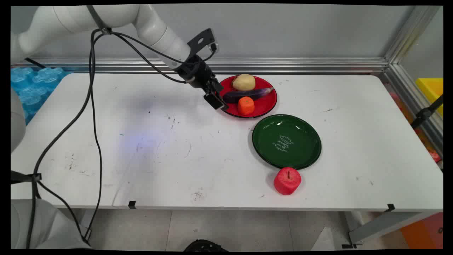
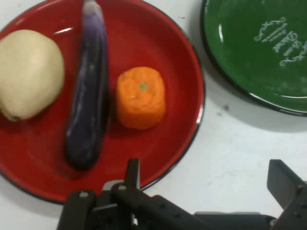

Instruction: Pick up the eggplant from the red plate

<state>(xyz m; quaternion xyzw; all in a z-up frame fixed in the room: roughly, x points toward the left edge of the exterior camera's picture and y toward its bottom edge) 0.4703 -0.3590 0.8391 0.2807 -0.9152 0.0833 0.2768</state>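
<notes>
Red plate (image 1: 266, 105) beside spread, empty end effector (image 1: 218, 102); holds potato (image 1: 243, 82), eggplant (image 1: 247, 94), carrot (image 1: 245, 106).

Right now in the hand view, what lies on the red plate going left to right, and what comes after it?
Potato → eggplant → orange piece, all on the red plate → green plate, apart on the table.

A red plate (image 1: 263, 106) holds a potato (image 1: 243, 81), eggplant (image 1: 247, 94) and carrot piece (image 1: 245, 105); a green plate (image 1: 286, 141) sits at its 5 o'clock, a red apple (image 1: 287, 181) at the green plate's 6 o'clock.
</notes>
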